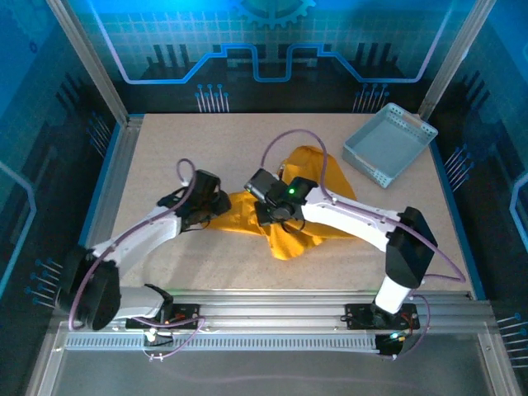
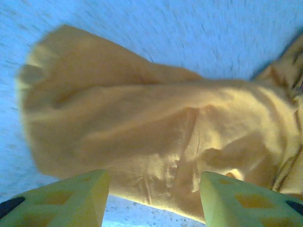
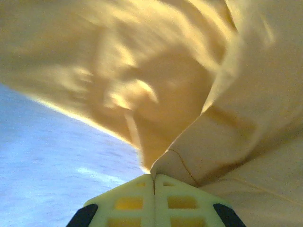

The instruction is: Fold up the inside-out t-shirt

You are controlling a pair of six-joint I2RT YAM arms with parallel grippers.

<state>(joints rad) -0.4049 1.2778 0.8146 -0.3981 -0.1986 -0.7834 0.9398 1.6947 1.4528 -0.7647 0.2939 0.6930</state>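
Mustard-yellow inside-out t-shirt (image 1: 290,241) lies crumpled mid-bench (image 1: 165,157). The right pincer (image 3: 154,182), fingers pressed together, pinches a fold of it. The left pincer (image 2: 152,178), at the cloth's nine o'clock, stands half spread above it.

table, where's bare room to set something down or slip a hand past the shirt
The widest bare table is the far-left corner, bordered by the left rail and the t-shirt. A strip runs between t-shirt and near rail. Crowded: the centre, with left gripper and right gripper at the t-shirt, and the far right by the basket.
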